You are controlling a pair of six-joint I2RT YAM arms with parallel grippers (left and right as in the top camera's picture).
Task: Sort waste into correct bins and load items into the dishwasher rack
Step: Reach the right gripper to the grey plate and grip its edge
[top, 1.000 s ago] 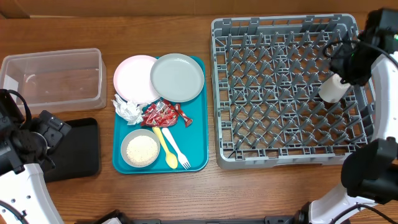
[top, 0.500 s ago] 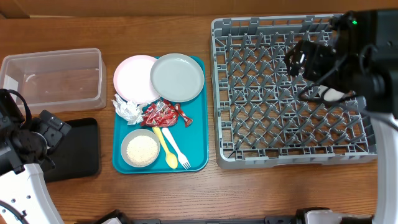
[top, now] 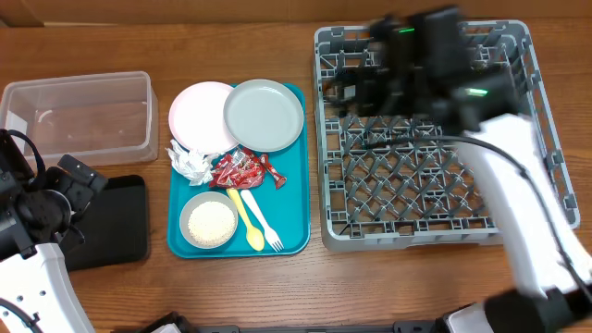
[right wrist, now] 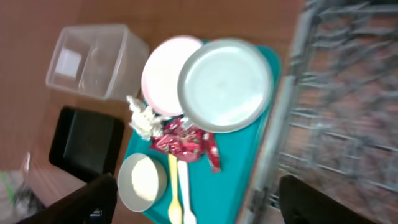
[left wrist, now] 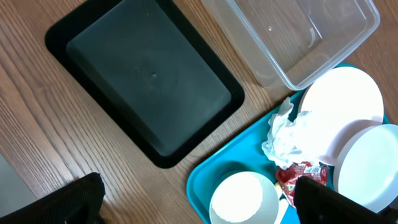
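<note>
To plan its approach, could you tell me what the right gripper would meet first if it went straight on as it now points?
Probably the cutlery on the teal tray, just below the wrappers; the right gripper is open, and depth is unclear.

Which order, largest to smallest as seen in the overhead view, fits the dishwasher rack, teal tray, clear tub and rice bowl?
1. dishwasher rack
2. teal tray
3. clear tub
4. rice bowl
All lie at a similar depth from the camera, so nearness does not blur the ranking.

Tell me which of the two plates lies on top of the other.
The pale grey-green plate, nearer the rack; its rim overlaps the white plate.
</note>
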